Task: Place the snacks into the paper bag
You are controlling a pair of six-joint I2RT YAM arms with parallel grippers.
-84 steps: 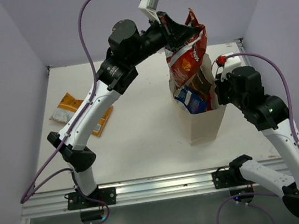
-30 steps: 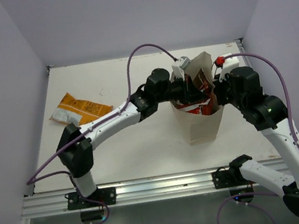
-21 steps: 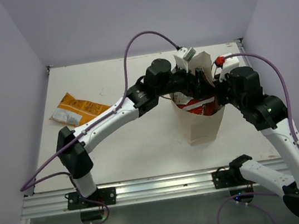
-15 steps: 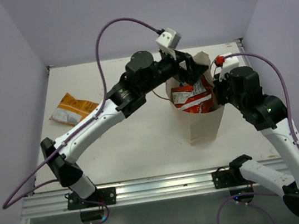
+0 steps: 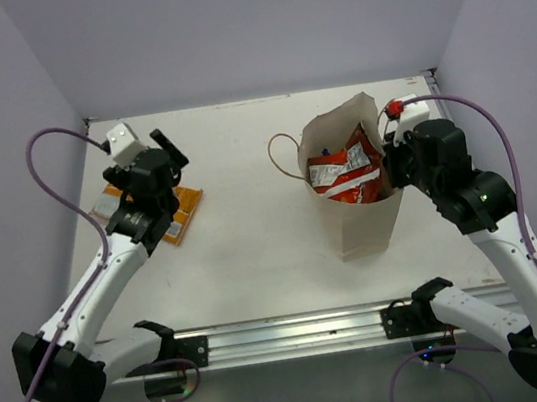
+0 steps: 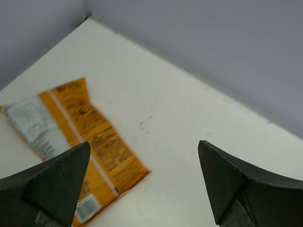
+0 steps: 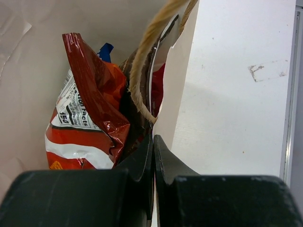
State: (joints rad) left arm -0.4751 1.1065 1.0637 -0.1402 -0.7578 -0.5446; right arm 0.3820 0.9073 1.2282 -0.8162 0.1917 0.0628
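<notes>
The orange packet lies flat at the far left of the worktop, long axis diagonal, just under and a bit left of the wide-open left tool, so it's the left arm's grab imo, while the right tool is pinched shut on the paper bag rim.

The scene is lit brightly and evenly from above by soft, diffuse light. Only faint, soft-edged shadows are cast on the white table. In the right wrist view, small white glints are picked up on the foil of the red-orange packet, while the inside of the paper bag is rendered dimmer. The right gripper is shown as a nearly featureless black mass. In the left wrist view, the orange packet is slightly smeared by blur. The 2 dark fingers of the left gripper are left soft and underexposed.
</notes>
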